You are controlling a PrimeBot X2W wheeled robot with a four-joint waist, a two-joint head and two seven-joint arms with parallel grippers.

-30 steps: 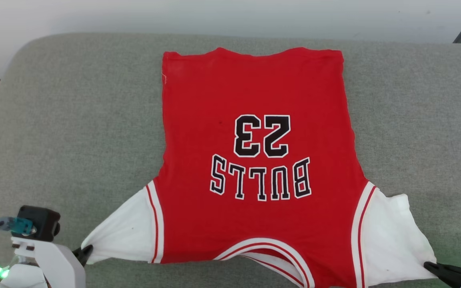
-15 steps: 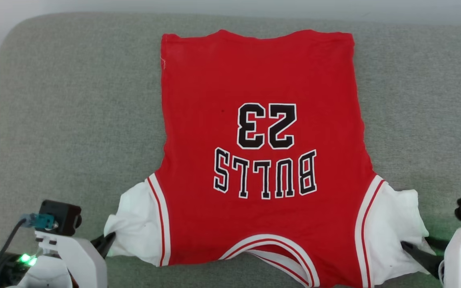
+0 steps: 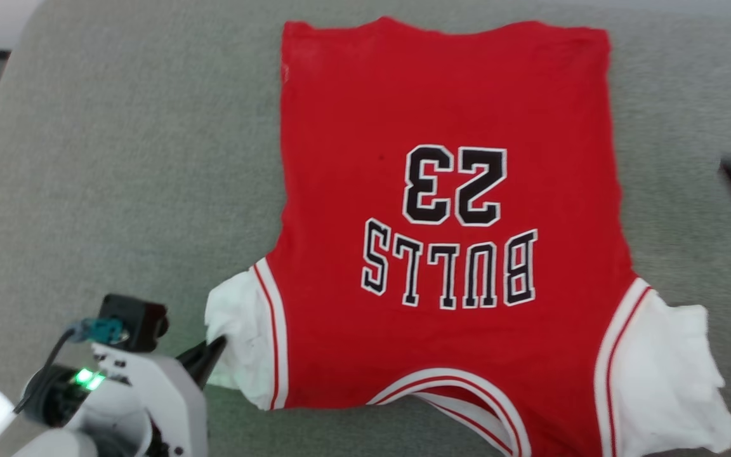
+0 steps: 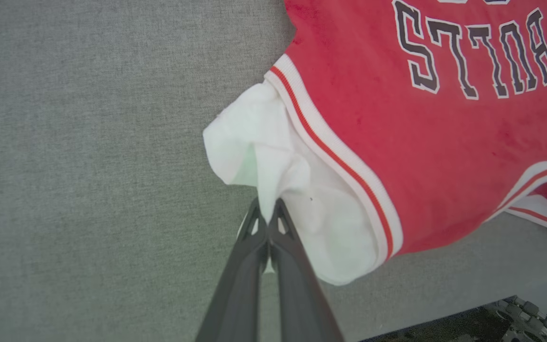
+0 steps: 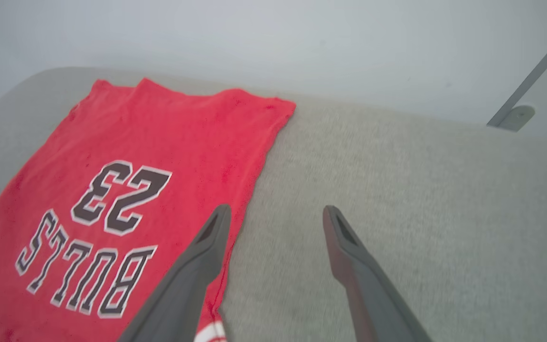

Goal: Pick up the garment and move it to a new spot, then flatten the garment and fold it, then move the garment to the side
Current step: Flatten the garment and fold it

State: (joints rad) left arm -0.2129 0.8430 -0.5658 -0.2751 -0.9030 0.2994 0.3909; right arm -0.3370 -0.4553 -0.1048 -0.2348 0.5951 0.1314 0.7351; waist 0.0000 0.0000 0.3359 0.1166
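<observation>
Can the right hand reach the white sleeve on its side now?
Probably yes: the right hand hangs open over grey cushion beside the garment, nothing between it and that white sleeve.

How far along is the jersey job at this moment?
Done: the jersey lies spread out, print up, on the cushion. In hand: the left claw is shut on one bunched white sleeve; the right claw is open, empty, over the cushion beside the jersey. Left: smooth both sleeves, fold, move it aside.

Grey fabric cushion (image 3: 118, 158) — on it the red garment (image 3: 448, 95), mostly flat, its lettering upside down
</observation>
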